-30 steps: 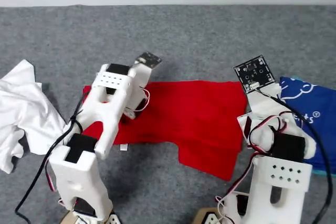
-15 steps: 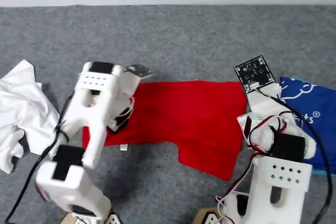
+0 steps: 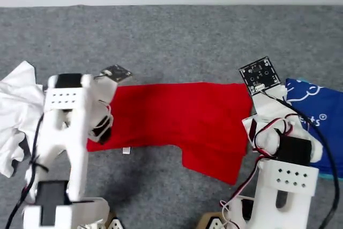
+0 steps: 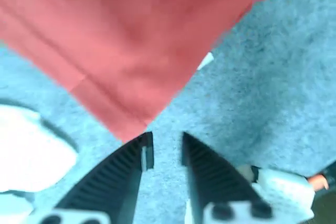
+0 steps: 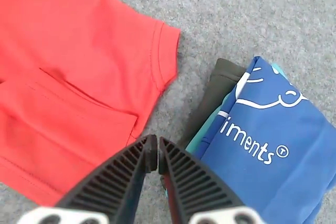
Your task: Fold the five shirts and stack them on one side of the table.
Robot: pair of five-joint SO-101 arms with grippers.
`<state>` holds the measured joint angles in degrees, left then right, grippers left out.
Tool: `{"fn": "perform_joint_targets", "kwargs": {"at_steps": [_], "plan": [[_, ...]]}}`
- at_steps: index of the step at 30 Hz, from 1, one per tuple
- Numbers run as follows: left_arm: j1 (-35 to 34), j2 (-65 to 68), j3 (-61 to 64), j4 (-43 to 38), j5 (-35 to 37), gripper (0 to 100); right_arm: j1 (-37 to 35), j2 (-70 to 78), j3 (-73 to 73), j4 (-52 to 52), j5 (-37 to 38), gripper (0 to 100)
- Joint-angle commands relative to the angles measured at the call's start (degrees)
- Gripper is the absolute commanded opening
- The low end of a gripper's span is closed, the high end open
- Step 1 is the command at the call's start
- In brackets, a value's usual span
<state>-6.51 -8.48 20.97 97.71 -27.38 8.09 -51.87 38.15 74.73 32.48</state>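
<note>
The left gripper (image 4: 166,148), in its own wrist view, holds nothing, its jaws a narrow gap apart, and hangs over the grey table (image 4: 278,98) just off a corner of the red shirt (image 4: 131,40); a small white tag (image 4: 206,60) pokes out from the shirt's edge near by. In the right wrist view the right gripper (image 5: 157,156) has its tips pressed together on nothing, above the grey strip between the red shirt's sleeve hem and the folded stack, where a blue shirt (image 5: 268,145) lies on top of a dark shirt (image 5: 218,95). From the high view the red shirt lies flat between the two arms, a crumpled white shirt (image 3: 21,105) sits at the left edge, the blue shirt lies at the right edge, and a broad band of grey surface runs beyond the red shirt's far edge.
</note>
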Motion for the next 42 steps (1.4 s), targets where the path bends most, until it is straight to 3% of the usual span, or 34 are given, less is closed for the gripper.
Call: {"fn": "perform_joint_targets", "kwargs": {"at_steps": [1,7,13,19,22,29,37,42], "plan": [[-0.79,-5.36,0.04,0.53,-0.53,14,0.48,-1.54,-0.62,-0.22,-0.44,1.0],[1.85,-4.04,2.15,-8.35,7.03,14,0.4,-1.54,-0.62,-0.22,-0.62,1.0],[5.63,5.54,6.11,-15.91,10.73,1,0.57,-1.63,-0.62,0.31,-0.62,1.0],[-0.97,16.18,6.99,-17.41,9.23,1,0.75,-1.63,-1.76,0.4,-0.53,1.0],[-4.48,18.29,7.16,-17.32,4.22,1,1.89,-1.54,-2.2,-0.22,-0.44,1.0],[-2.55,16.35,4.97,-14.59,3.69,1,2.33,-1.54,-2.2,-0.22,-0.44,1.0],[6.33,6.33,-2.24,-7.12,5.63,1,2.68,-1.54,-2.81,1.01,-0.44,1.0],[13.36,0.53,-5.49,-7.03,9.93,1,5.93,-1.54,-9.41,8.04,-0.7,1.0]]}}
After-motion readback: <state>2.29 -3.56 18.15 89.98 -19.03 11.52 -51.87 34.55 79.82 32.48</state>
